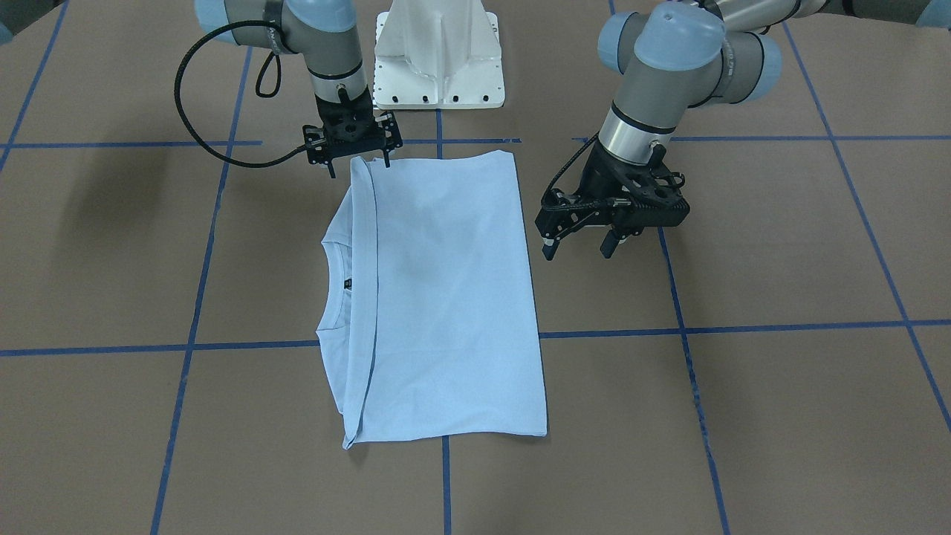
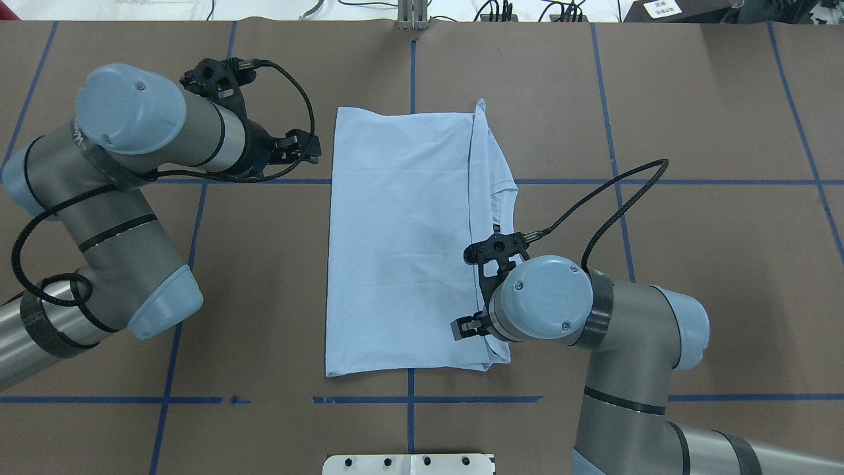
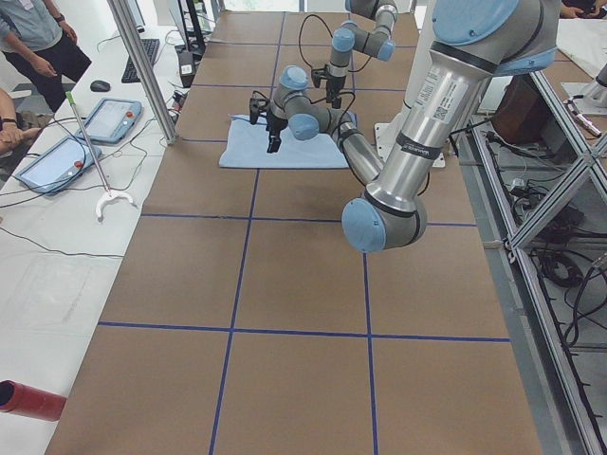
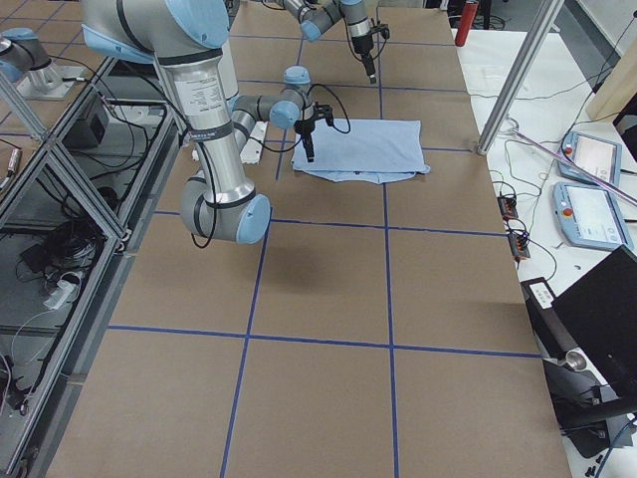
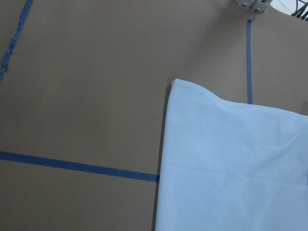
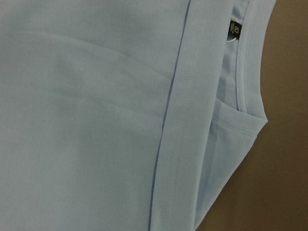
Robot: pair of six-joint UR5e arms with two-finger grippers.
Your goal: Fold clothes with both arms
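Nearest the white pedestal base (image 1: 438, 52), the right arm (image 1: 327, 44) holds its wrist straight down over the base-side corner of the T-shirt (image 1: 446, 297). The right gripper (image 1: 359, 165) has its jaws spread wide, with one finger on either side of the hem (image 6: 187, 120) at that corner. It clamps nothing, and its fingertips do not touch the cloth.

Farther out, the left arm (image 1: 669, 67) comes in bent at the elbow with its wrist tilted. The left gripper (image 1: 578, 251) hangs above the table (image 1: 780, 245), just beside the T-shirt's folded left edge. Its jaws are also wide apart and empty.

The T-shirt lies flat in the middle of the table, folded into a long rectangle. Its hem runs along the robot's right side and reaches over the collar (image 6: 245, 72), which opens toward the right. Brown table surface shows on all four sides, wider to the left and right than toward the base. Blue tape lines (image 1: 780, 325) run up to the cloth's edges.

There are two arms, two grippers, one T-shirt and one black neck label (image 6: 235, 29). Beyond the table's far edge, two handheld screens (image 4: 594, 154) lie on a white bench (image 4: 537, 189).
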